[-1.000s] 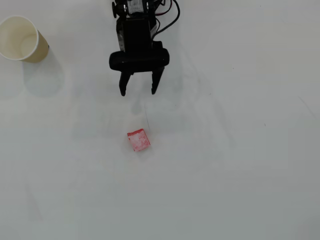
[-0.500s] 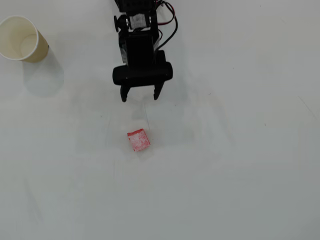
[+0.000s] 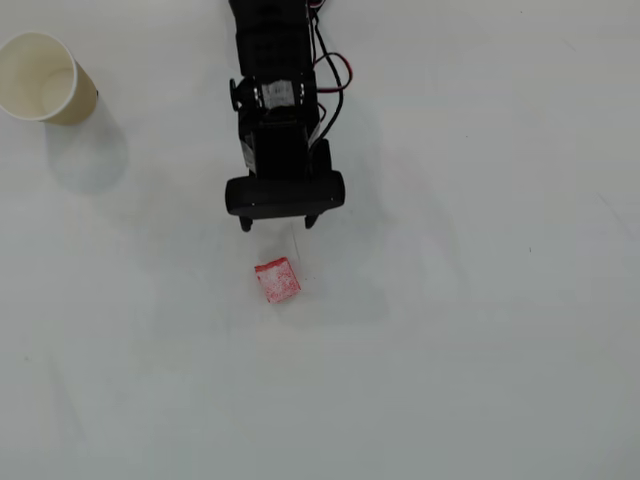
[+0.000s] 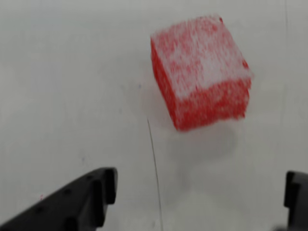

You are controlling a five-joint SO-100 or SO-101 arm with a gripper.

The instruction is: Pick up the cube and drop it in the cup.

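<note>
Spreading under everything is the white table, bare but for a thin dark line that the wrist view shows best, running between my fingers toward the cube. My black arm reaches down from the top edge of the overhead view, red and black wires looping at its side. The paper cup stands far off at the upper left, seen overhead only. My gripper hangs just behind the red cube, wide apart and holding nothing. In the wrist view my fingertips frame the bottom corners, and the cube sits ahead, speckled white on top.
</note>
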